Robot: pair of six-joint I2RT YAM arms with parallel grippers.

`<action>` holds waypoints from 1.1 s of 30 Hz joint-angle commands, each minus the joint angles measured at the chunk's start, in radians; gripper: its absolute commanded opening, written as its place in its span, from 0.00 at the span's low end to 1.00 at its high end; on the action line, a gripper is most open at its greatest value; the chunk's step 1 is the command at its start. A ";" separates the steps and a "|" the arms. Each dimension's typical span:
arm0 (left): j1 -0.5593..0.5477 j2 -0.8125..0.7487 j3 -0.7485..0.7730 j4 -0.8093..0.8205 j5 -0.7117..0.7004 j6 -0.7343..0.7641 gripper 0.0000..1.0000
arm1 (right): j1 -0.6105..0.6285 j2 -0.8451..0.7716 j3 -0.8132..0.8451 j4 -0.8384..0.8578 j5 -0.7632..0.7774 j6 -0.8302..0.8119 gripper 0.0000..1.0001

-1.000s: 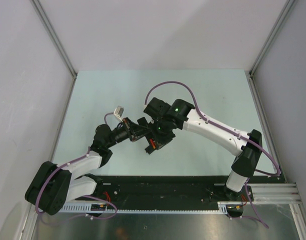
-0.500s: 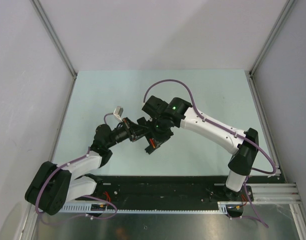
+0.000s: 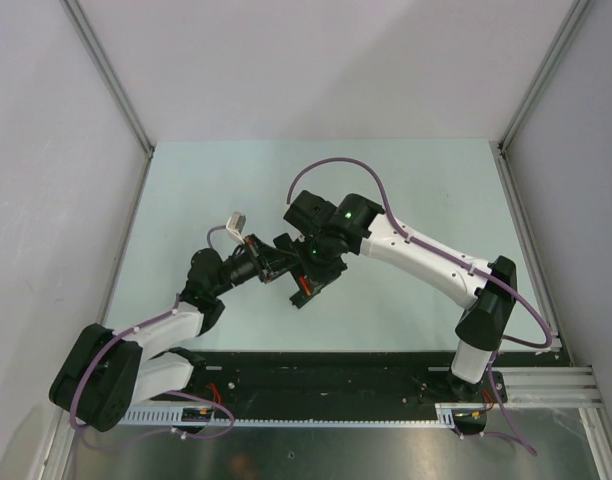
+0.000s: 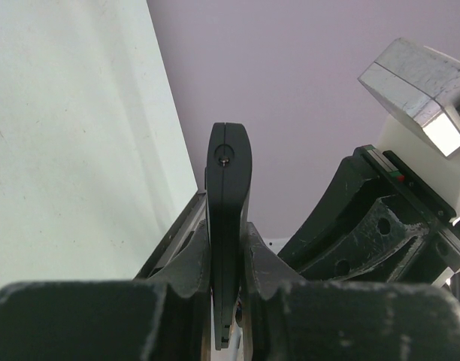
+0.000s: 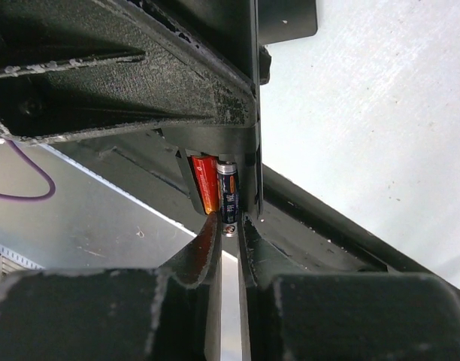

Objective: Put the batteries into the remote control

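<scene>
- Your left tool is pinching the remote control edge-on above the mid surface.
- The red battery and the dark battery sit side by side in its bay.
- Your right tool is nearly pressed together at the dark battery's end; you cannot tell whether it grips.

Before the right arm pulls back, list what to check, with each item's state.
1. Left jaws clamped on the remote control: ok.
2. The red battery lying inside the remote control: ok.
3. The dark battery fully seated beside it: cannot tell.
4. Right jaws clear of the dark battery: not ok, its end sits between their tips.
5. Battery polarity correct: cannot tell.
</scene>
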 commanded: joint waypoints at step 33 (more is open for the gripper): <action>-0.012 0.017 0.012 0.070 0.025 -0.011 0.00 | -0.014 -0.010 0.106 -0.041 0.112 -0.002 0.45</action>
